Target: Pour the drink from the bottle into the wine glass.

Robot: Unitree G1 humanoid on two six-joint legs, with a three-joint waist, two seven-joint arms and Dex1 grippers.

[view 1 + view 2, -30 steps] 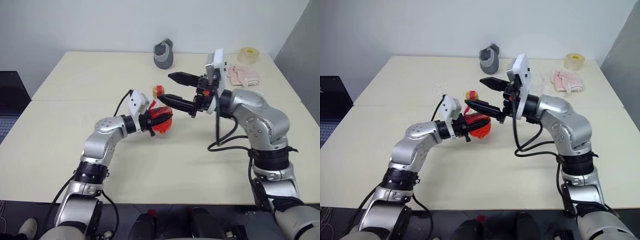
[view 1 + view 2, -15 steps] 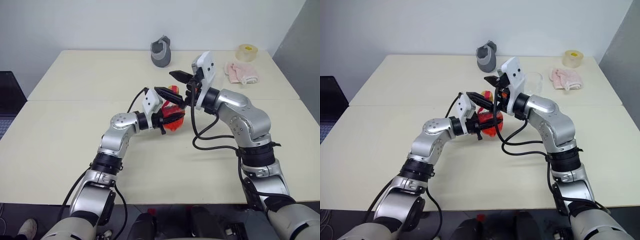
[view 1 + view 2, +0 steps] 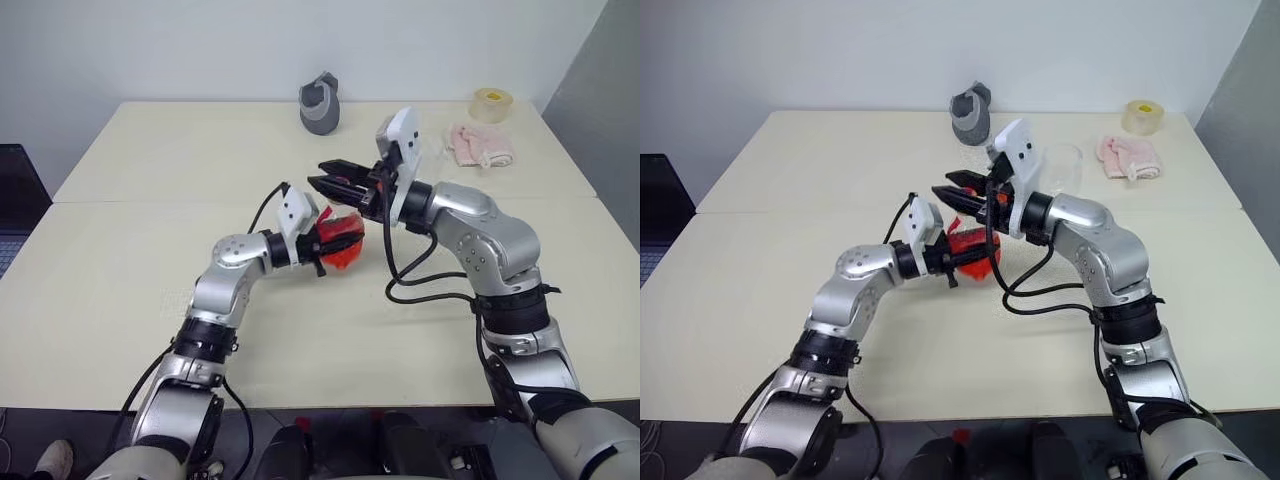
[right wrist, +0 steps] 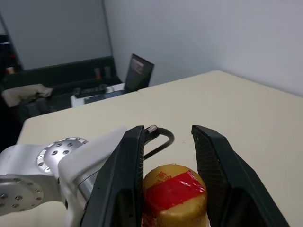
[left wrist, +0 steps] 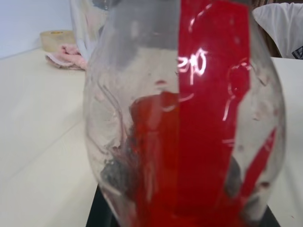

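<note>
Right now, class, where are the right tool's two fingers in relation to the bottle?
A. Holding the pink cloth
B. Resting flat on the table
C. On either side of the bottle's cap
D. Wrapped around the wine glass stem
C: in the right wrist view the right tool has one black finger on each side of the yellowish, red-taped cap of the bottle, which the left tool holds.

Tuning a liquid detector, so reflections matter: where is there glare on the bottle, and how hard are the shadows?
Left wrist view: white highlights streak the red side of the bottle. Right wrist view: the cap is evenly lit, without glare. Left eye view: only soft shadows lie on the table.
</note>
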